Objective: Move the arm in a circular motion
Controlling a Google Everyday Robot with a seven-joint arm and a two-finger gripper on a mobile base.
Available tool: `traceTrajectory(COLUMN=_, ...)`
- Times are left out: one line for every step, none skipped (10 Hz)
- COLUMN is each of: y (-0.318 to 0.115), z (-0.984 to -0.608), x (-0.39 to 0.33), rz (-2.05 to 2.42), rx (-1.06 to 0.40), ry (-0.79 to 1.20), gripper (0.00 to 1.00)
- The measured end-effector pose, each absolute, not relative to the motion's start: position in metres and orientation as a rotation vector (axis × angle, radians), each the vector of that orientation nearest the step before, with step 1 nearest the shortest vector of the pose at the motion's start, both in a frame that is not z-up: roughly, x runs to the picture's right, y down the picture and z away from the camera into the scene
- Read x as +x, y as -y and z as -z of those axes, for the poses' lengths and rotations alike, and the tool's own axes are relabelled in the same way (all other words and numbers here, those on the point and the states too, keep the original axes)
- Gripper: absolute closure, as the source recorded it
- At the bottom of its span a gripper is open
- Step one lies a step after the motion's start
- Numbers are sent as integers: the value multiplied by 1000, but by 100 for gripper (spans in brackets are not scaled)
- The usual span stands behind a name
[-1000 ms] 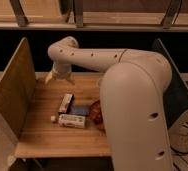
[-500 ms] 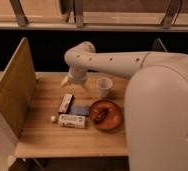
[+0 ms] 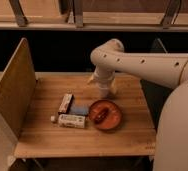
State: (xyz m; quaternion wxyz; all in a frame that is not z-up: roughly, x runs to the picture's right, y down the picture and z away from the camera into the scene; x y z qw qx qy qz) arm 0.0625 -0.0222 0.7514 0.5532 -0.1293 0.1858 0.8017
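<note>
Arm (image 3: 142,62) stretches over the tabletop (image 3: 132,127), pincer (image 3: 103,85) pointing down near its back edge; its jaws are open.

Jaws over table (image 3: 132,137) rear, behind plate (image 3: 107,116), bottle (image 3: 71,120) left of plate

My bench (image 3: 42,137) carries a red plate (image 3: 116,119), a white bottle (image 3: 71,120) on its side, a blue block (image 3: 79,110) and a bar (image 3: 65,103); the tool (image 3: 102,86) hangs above its rear.

A robot test station: partitioned wooden table (image 3: 47,140); end effector (image 3: 103,86) over its far side.
</note>
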Motion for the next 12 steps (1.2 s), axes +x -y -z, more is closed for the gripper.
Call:
traceTrajectory(y=43, z=-754, x=65, rz=-1852, rx=-273, ry=-428, gripper=20)
traceTrajectory(y=67, z=-766, x=47, rz=-1766, rx=-264, ry=-393, gripper=20)
traceTrajectory(y=79, z=-774, x=17, rz=-1702, rx=-289, ry=-355, gripper=20)
traceTrajectory(y=86, z=-783, x=-23, rz=-1624, rx=-326, ry=-307, gripper=20)
traceTrajectory(y=85, z=-788, x=-72, rz=-1545, rx=-387, ry=-256, gripper=20)
traceTrajectory(y=80, z=-788, x=-102, rz=-1497, rx=-430, ry=-227, gripper=20)
traceTrajectory(y=72, z=-785, x=-128, rz=-1460, rx=-476, ry=-205, gripper=20)
traceTrajectory(y=58, z=-778, x=-158, rz=-1417, rx=-535, ry=-183, gripper=20)
traceTrajectory(y=43, z=-771, x=-175, rz=-1396, rx=-583, ry=-173, gripper=20)
traceTrajectory(y=32, z=-766, x=-182, rz=-1389, rx=-611, ry=-171, gripper=20)
traceTrajectory(y=19, z=-762, x=-183, rz=-1397, rx=-633, ry=-175, gripper=20)
traceTrajectory(y=8, z=-759, x=-178, rz=-1415, rx=-642, ry=-186, gripper=20)
